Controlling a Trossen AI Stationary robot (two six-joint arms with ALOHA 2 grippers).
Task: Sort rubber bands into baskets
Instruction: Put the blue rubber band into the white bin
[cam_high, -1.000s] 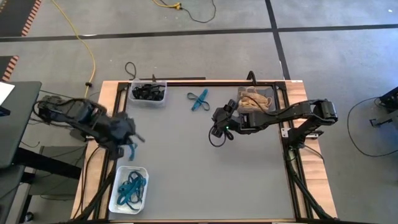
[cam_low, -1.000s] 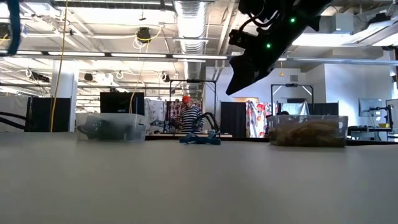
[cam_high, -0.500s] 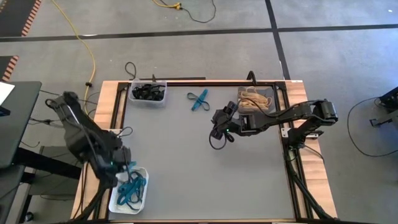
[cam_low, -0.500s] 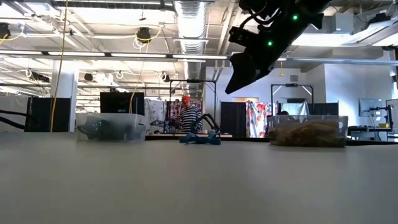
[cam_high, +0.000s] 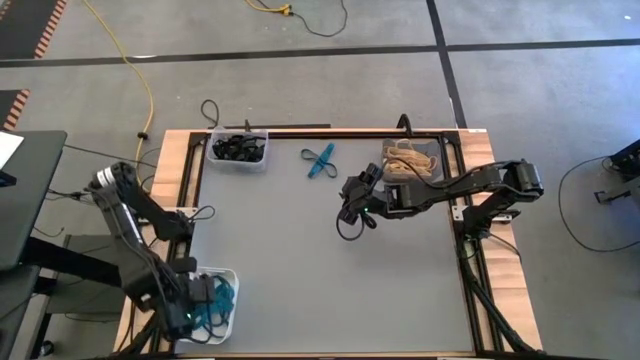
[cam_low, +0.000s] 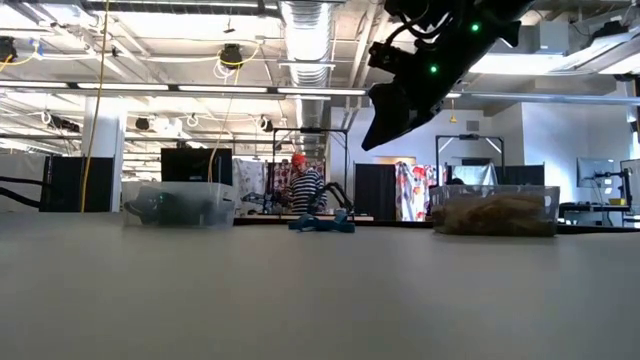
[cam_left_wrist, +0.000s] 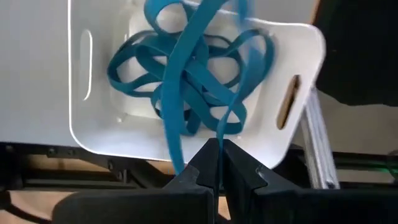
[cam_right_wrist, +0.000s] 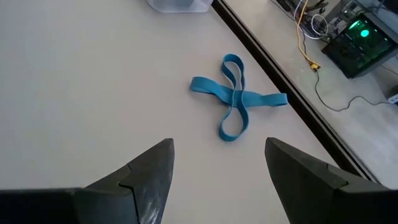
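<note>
My left gripper (cam_high: 200, 298) hangs over the white basket (cam_high: 228, 318) at the table's near left corner, shut on a teal rubber band (cam_left_wrist: 186, 68). Several more teal bands (cam_left_wrist: 205, 87) lie in that basket. My right gripper (cam_high: 350, 192) is open and empty above the table's middle. Two teal bands (cam_right_wrist: 236, 99) lie crossed on the table ahead of it, near the far edge (cam_high: 320, 160). The clear basket (cam_high: 238, 150) holds black bands. The dark grey basket (cam_high: 410, 160) holds tan bands. My left gripper pinches a thin stretch of the teal band (cam_left_wrist: 219, 134) between its two fingertips. The fingers come from above, pointing down into the white basket (cam_left_wrist: 99, 134). The rest of the band runs down among the teal bands lying in the basket.
A wooden frame (cam_high: 170, 170) edges the grey table top. In the low view the clear basket (cam_low: 180, 205), the teal bands (cam_low: 322, 223) and the tan-filled basket (cam_low: 495, 212) stand along the far edge. A person (cam_low: 302, 185) stands far back in the room.
My left gripper has gone from the middle of the table's left edge toward the near edge, carrying the teal band, and now hangs over the white basket. The band has come down among the teal bands there.
</note>
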